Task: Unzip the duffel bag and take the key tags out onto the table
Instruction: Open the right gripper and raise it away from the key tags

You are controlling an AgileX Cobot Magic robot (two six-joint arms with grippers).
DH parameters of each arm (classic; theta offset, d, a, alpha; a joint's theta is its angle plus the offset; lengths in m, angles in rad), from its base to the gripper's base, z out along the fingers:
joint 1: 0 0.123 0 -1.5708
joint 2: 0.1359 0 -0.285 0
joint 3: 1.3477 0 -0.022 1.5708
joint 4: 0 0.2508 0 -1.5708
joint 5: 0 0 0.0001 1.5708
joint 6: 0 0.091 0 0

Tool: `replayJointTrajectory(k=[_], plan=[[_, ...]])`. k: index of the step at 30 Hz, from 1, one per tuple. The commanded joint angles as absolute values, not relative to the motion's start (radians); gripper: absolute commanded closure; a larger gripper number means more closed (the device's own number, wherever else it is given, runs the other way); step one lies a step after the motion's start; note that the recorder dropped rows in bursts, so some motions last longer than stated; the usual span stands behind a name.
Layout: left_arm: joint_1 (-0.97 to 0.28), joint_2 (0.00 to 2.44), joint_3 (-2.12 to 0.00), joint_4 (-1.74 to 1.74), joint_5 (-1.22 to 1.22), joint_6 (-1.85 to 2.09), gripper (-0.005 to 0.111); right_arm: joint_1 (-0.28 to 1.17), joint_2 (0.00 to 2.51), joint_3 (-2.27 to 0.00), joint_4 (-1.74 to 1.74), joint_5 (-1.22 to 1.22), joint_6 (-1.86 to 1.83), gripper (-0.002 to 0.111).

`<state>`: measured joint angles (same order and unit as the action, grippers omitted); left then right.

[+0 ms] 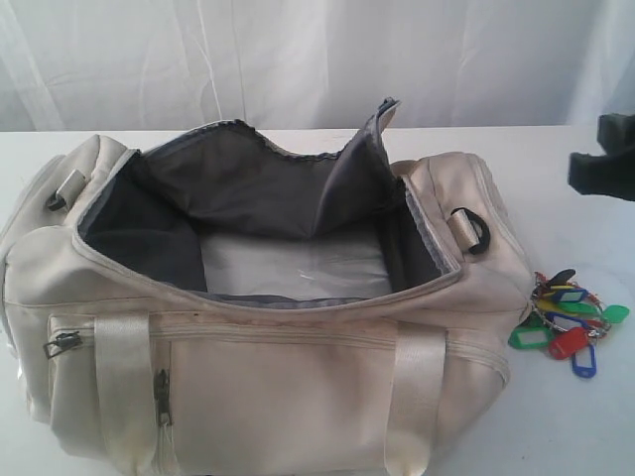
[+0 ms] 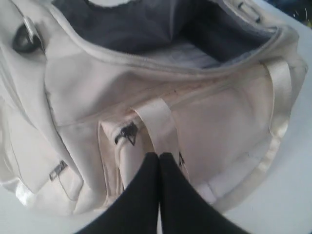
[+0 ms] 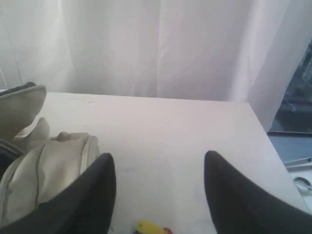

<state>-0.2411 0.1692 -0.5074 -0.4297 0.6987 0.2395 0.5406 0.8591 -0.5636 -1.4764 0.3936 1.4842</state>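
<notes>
The cream duffel bag (image 1: 268,387) lies unzipped on the white table (image 1: 566,436), its dark grey lining and pale bottom showing. The key tags (image 1: 569,317), green, red, blue and yellow on metal rings, rest on the table just off the bag's right end. My right gripper (image 3: 158,163) is open above them, and a yellow tag (image 3: 148,227) peeks out between its fingers. In the exterior view it shows as a dark shape (image 1: 605,159) at the right edge. My left gripper (image 2: 159,157) is shut and empty, close to the bag's front strap (image 2: 158,119) and pocket zip pull (image 2: 126,134).
White curtains (image 1: 317,59) hang behind the table. A black ring (image 1: 474,230) sits on the bag's right end. The table's far right edge (image 3: 265,131) drops off to a darker floor area.
</notes>
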Motion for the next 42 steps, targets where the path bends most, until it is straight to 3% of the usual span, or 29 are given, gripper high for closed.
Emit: replayJointTrajectory(k=[1,7,13,17,30,35,42], plan=[[-0.244,0.164,-0.501,-0.469,0.553,0.242,0.107,0.538,0.682,-0.466,-1.473,0.382,1.469,0.066],[-0.244,0.164,-0.501,-0.411,0.466,0.244,0.107,0.538,0.483,-0.365,-1.473,0.375,1.469,0.081],[-0.244,0.164,-0.501,-0.402,0.461,0.244,0.107,0.538,0.358,-0.263,-1.473,0.216,1.359,0.108],[-0.244,0.164,-0.501,-0.402,0.464,0.244,0.107,0.538,0.325,-0.227,-1.473,0.052,1.345,0.108],[-0.232,0.164,-0.501,-0.399,0.463,0.249,0.107,0.538,0.325,-0.224,-1.473,0.059,1.349,0.108],[-0.127,0.123,-0.479,-0.333,0.477,0.386,0.107,0.538,0.325,-0.224,-1.473,0.059,1.349,0.108],[0.044,0.0,-0.281,-0.321,0.452,0.546,0.107,0.538,0.325,-0.224,-1.473,0.059,1.349,0.108]])
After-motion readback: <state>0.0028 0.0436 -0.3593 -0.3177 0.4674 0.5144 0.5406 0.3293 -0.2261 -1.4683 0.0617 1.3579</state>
